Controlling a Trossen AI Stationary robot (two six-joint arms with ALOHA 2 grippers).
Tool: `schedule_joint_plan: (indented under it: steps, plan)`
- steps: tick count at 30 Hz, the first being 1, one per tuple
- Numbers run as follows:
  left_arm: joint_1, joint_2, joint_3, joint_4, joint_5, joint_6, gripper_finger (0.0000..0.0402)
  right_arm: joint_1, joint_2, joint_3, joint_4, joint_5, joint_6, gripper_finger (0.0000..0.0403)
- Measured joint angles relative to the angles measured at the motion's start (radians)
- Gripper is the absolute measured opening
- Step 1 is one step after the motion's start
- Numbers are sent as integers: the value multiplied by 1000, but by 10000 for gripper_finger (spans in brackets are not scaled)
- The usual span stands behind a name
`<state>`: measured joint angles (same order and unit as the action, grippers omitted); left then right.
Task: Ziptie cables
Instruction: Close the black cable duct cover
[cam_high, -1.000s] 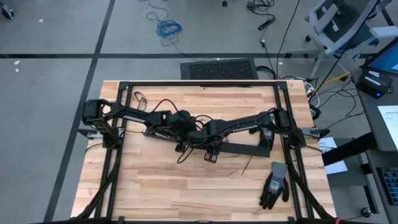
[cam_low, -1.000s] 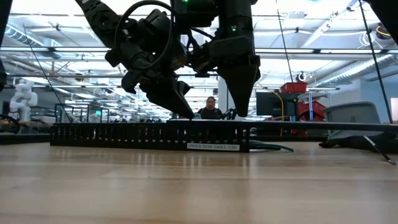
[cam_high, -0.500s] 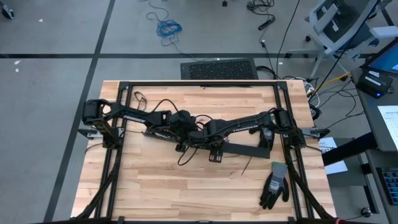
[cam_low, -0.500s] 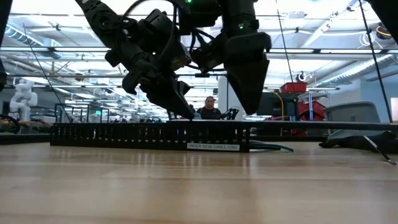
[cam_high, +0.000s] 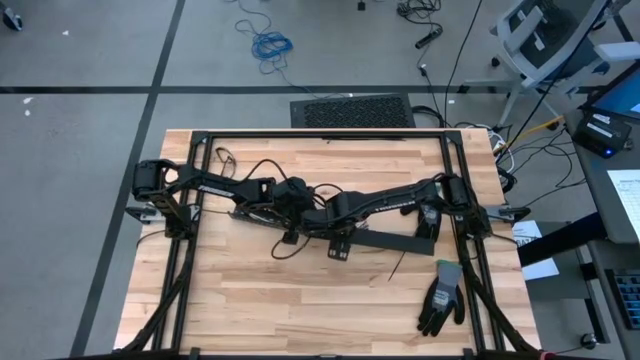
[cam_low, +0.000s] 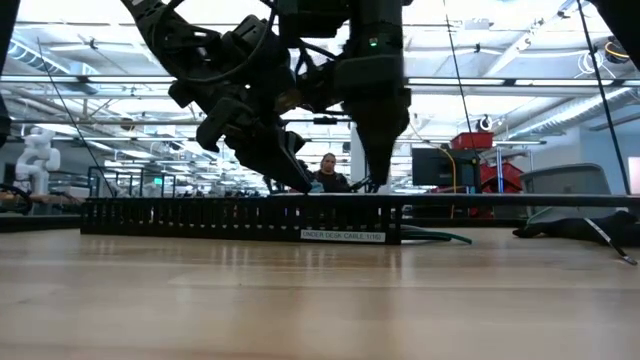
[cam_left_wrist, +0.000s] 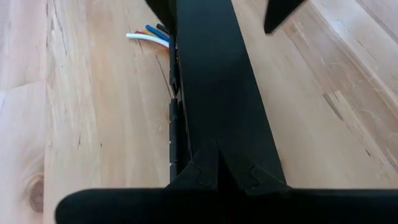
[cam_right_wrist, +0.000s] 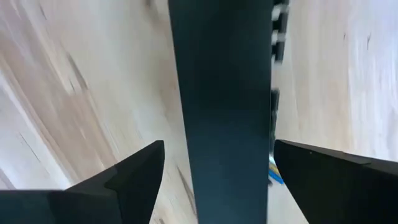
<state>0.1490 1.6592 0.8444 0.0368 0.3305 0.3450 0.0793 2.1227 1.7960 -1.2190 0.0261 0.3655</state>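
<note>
Wooden planks of the table (cam_high: 250, 290) fill the middle of the high view, and beyond them in the low view we look into a wide workshop where one person (cam_low: 327, 172) sits far off.

At the left gripper (cam_left_wrist: 217, 171) we see the two dark fingers pressed together with no gap, their tips meeting over the long black cable tray (cam_left_wrist: 217, 93); whether anything is pinched between them we cannot tell. The cables (cam_left_wrist: 149, 34) lie ahead of those fingertips, poking out from under the tray's toothed edge onto bare wood, apart from the fingers. We count one white end, one blue, one yellow and a trace of red there.

At the right gripper (cam_right_wrist: 217, 168) we see the fingers (cam_right_wrist: 124, 177) spread wide, one on each side of the same black tray, which runs between them without our seeing contact. A small blue and yellow bit of wire shows at the tray's edge near one finger; nothing is held.

From above, both grippers meet near the table's middle, the left arm reaching in from 9 o'clock and the right arm from 3 o'clock, with the tray under them. Toward 4 o'clock we count one dark work glove (cam_high: 441, 297) and, between it and the tray, one thin black zip tie (cam_high: 398, 265). Off the table at 12 o'clock lies one coiled blue cord (cam_high: 270, 45) on the floor.
</note>
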Motion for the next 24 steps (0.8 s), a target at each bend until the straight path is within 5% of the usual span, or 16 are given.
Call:
schedule_joint_plan:
  steps: [24]
  plan:
    - [3, 0, -3, -11, -19, 3, 0, -1, 6, -12, 80, 26, 39, 298]
